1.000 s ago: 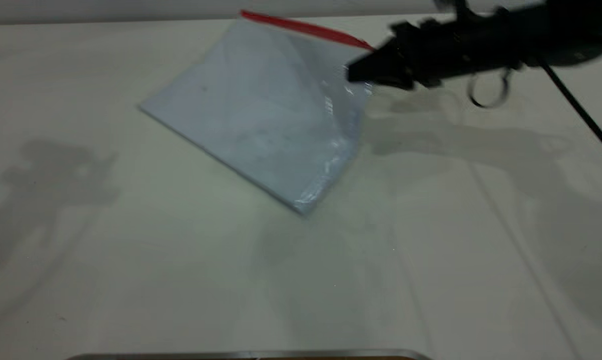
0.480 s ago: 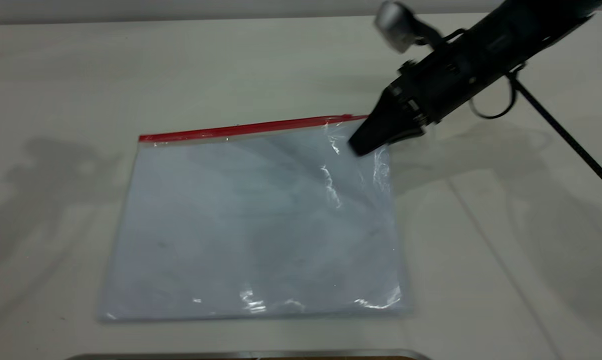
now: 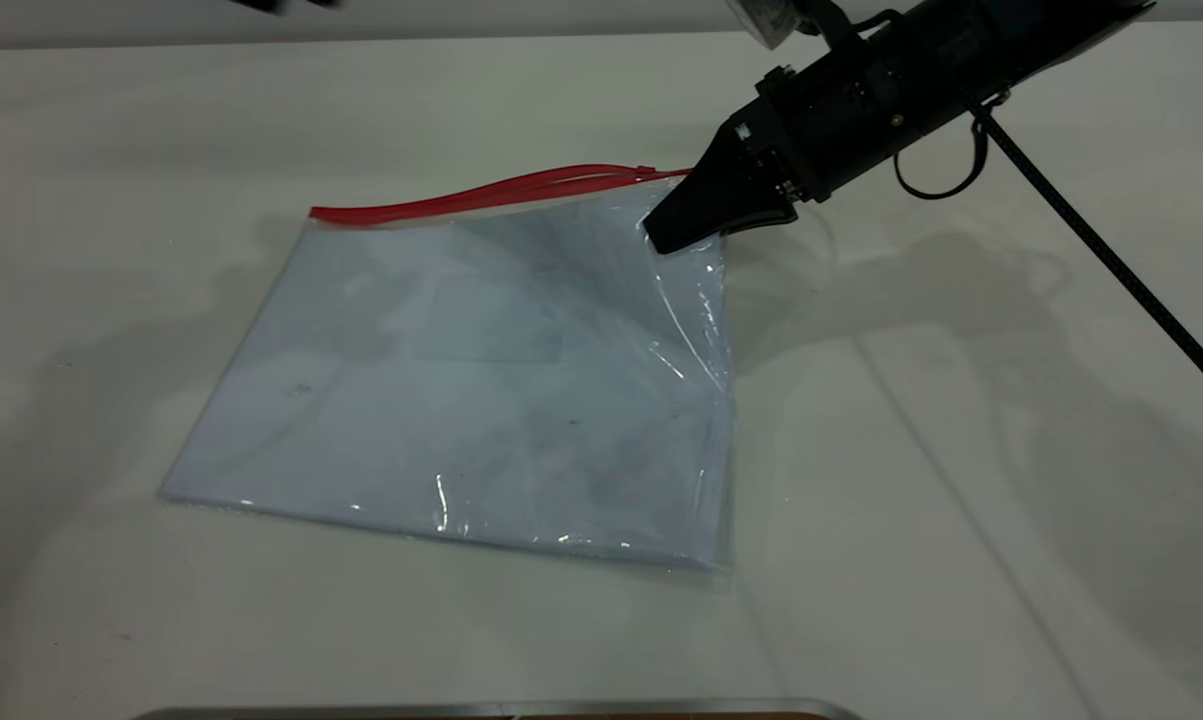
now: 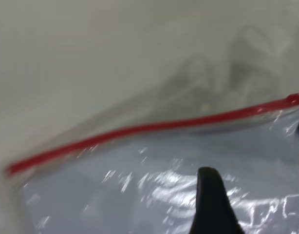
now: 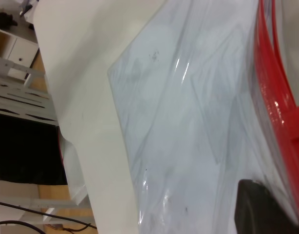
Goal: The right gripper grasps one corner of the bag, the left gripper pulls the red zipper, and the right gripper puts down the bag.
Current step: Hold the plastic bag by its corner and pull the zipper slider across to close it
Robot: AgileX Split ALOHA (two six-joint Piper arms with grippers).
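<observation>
The bag (image 3: 481, 380) is a clear pouch with pale paper inside, lying on the white table (image 3: 961, 500). The red zipper (image 3: 481, 195) runs along its far edge, and its two red strips gape apart near the right end. My right gripper (image 3: 669, 235) is shut on the corner (image 3: 689, 195) by the zipper's right tip and holds it slightly off the table. The right wrist view shows one dark finger (image 5: 266, 209) against the bag (image 5: 188, 122), beside the zipper (image 5: 273, 83). In the left wrist view one black finger (image 4: 210, 204) hangs over the bag (image 4: 140, 195), short of the zipper (image 4: 154, 127).
The right arm's black cable (image 3: 1111, 260) slants down to the right edge. A metal rim (image 3: 501, 708) lies along the near table edge. A dark bit of the left arm (image 3: 271, 5) shows at the top left. White shelving (image 5: 13, 48) stands beyond the table edge.
A second ago the right gripper held the corner low with the bag turned askew. Half a second ago the bag lay flat. Now only the corner is raised and the zipper gapes.
</observation>
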